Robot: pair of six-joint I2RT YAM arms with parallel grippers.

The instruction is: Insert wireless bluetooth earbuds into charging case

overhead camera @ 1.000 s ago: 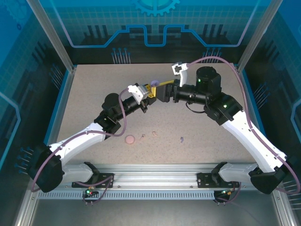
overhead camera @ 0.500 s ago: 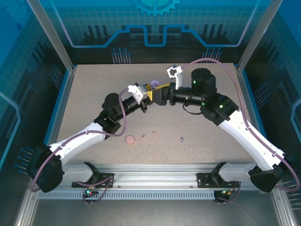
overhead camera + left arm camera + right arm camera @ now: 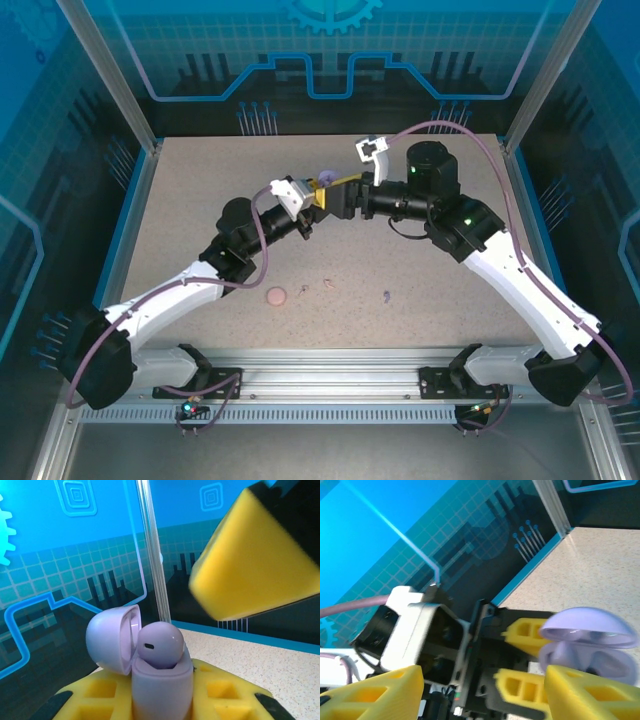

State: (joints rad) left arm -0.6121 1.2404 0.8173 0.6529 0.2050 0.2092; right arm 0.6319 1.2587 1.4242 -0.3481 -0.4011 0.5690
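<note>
Table (image 3: 200,220): speckled beige, flat. Four small items lie on it toward my side, in a loose row. Leftmost is a round pink case (image 3: 276,296). Just right of it, two tiny pink earbuds (image 3: 305,290), apart. Farther right, one purple earbud (image 3: 387,295), alone.

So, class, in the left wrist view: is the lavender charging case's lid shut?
No, the lid is swung open beside a lavender earbud sitting in the charging case.

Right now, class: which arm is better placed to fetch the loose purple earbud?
Right. The left gripper holds the open lavender case; the right gripper is empty, jaws apart, with the purple earbud on its side.
</note>
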